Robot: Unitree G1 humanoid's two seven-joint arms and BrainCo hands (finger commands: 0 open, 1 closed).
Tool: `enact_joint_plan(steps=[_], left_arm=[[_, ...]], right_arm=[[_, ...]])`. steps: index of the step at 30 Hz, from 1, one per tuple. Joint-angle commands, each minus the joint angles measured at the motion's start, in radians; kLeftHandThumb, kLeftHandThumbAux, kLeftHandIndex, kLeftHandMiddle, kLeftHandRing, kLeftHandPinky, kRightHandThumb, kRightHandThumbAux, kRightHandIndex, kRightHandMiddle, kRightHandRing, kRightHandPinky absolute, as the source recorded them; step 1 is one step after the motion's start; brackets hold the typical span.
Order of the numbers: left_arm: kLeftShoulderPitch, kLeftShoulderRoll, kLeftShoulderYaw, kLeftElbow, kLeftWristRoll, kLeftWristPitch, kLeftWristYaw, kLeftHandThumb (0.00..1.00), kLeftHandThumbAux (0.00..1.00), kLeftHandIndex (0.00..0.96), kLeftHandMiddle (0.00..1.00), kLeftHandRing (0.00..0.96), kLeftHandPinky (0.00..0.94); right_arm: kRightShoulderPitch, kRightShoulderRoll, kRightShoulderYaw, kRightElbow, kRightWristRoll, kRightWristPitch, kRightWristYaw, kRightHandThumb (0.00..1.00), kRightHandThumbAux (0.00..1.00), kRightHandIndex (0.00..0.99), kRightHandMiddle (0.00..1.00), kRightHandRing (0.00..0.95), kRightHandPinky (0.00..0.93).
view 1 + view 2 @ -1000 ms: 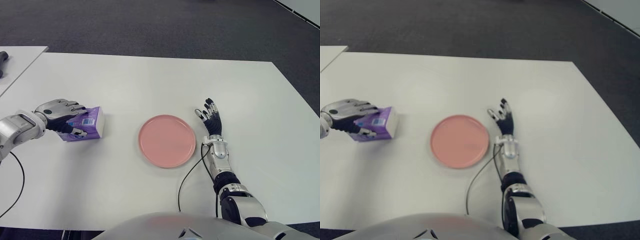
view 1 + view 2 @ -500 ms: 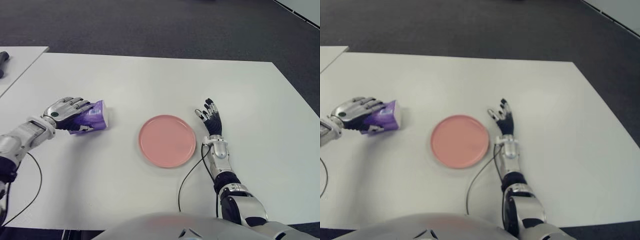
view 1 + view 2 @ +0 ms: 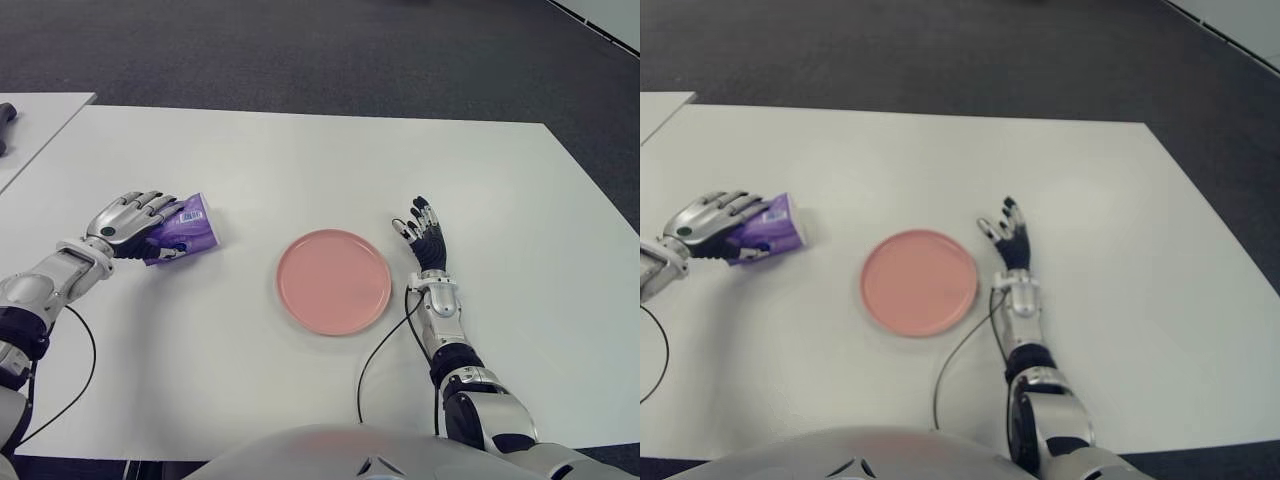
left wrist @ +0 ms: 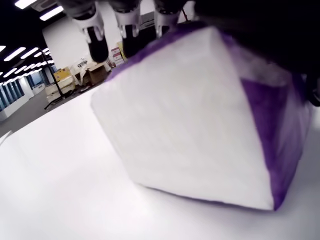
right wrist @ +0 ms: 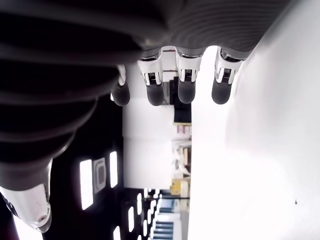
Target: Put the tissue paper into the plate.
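A purple and white tissue pack (image 3: 182, 231) is at the left of the white table (image 3: 300, 160), tilted, with my left hand (image 3: 135, 222) open against it from its left side. Close up, the tissue pack (image 4: 200, 125) fills the left wrist view, its lower edge near the table, with fingertips (image 4: 127, 30) over its top. A round pink plate (image 3: 334, 281) lies at the middle, well to the right of the pack. My right hand (image 3: 424, 238) shows just right of the plate, fingers spread and holding nothing.
A black cable (image 3: 385, 345) runs from the right wrist toward the table's front edge. Another cable (image 3: 70, 375) loops below the left arm. A second white table (image 3: 30, 125) with a dark object stands at the far left. Dark carpet lies beyond.
The left hand has tipped the tissue pack up from lying flat and shifted it slightly to the right and farther back. The right hand has not moved.
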Motion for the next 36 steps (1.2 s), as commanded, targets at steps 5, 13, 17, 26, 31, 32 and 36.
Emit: enact_joint_plan(steps=[5,13,17,26,31,32,36], left_arm=[[-0.001,-0.053,-0.056,0.087,-0.002,-0.01,0.085,0.077,0.237,0.0,0.0,0.0,0.0],[-0.011,-0.059,-0.077,0.098,-0.004,-0.004,0.109,0.085,0.264,0.0,0.0,0.0,0.0],[-0.024,-0.069,-0.092,0.121,-0.007,0.003,0.12,0.094,0.282,0.0,0.0,0.0,0.0],[-0.044,-0.091,-0.111,0.167,-0.018,0.01,0.145,0.118,0.314,0.0,0.0,0.0,0.0],[-0.055,-0.112,-0.122,0.202,-0.021,0.015,0.193,0.14,0.334,0.0,0.0,0.0,0.0],[-0.057,-0.116,-0.125,0.207,-0.021,0.017,0.201,0.149,0.342,0.0,0.0,0.0,0.0],[-0.073,-0.145,-0.139,0.239,-0.014,0.043,0.279,0.211,0.401,0.009,0.057,0.108,0.198]], right_arm=[[0.084,0.005,-0.01,0.048,0.013,0.058,0.008,0.116,0.607,0.018,0.045,0.042,0.075],[0.086,0.001,-0.012,0.045,0.015,0.059,0.013,0.116,0.607,0.018,0.045,0.042,0.075],[0.086,-0.001,-0.013,0.045,0.017,0.06,0.015,0.116,0.607,0.018,0.045,0.042,0.075],[0.085,-0.003,-0.015,0.048,0.019,0.06,0.019,0.116,0.607,0.018,0.045,0.042,0.075],[0.083,-0.004,-0.016,0.051,0.019,0.06,0.019,0.116,0.607,0.018,0.045,0.042,0.075],[0.082,-0.004,-0.016,0.052,0.019,0.06,0.02,0.116,0.607,0.018,0.045,0.042,0.075],[0.08,-0.003,-0.016,0.054,0.019,0.06,0.019,0.116,0.607,0.018,0.045,0.042,0.075]])
